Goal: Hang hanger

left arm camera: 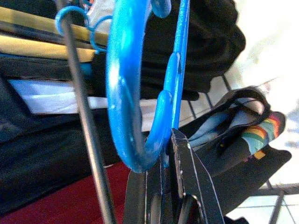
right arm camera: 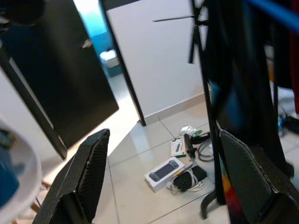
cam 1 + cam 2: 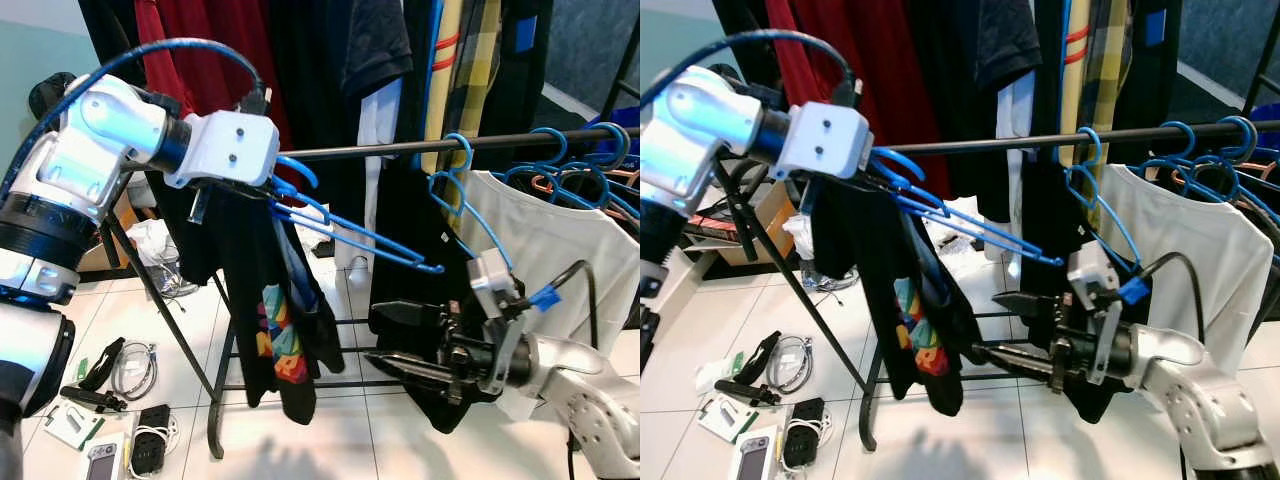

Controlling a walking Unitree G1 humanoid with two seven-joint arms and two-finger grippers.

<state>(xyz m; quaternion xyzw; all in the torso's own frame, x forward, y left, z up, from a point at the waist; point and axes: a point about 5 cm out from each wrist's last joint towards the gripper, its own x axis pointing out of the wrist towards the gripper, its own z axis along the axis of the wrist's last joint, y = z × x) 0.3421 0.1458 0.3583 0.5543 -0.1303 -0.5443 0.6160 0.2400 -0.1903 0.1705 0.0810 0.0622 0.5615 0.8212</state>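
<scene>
Hanger (image 3: 345, 235), pinched in my left fingers (image 1: 187, 186), hook beside rail (image 3: 400, 148); next, hooking over; right fingers (image 2: 93, 163) spread, idle.

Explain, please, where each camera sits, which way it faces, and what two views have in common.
Left eye view: on the head, facing forward and down at the clothes rail; the left gripper holds the blue hanger with a black shirt, and the right gripper is open below.
Right eye view: the same scene, slightly shifted.
Left wrist view: along its fingers, at the hanger's hook beside the rail.
Right wrist view: between its open fingers, at the floor clutter.
Shared: both eye views and the left wrist view show hanger and rail.
</scene>
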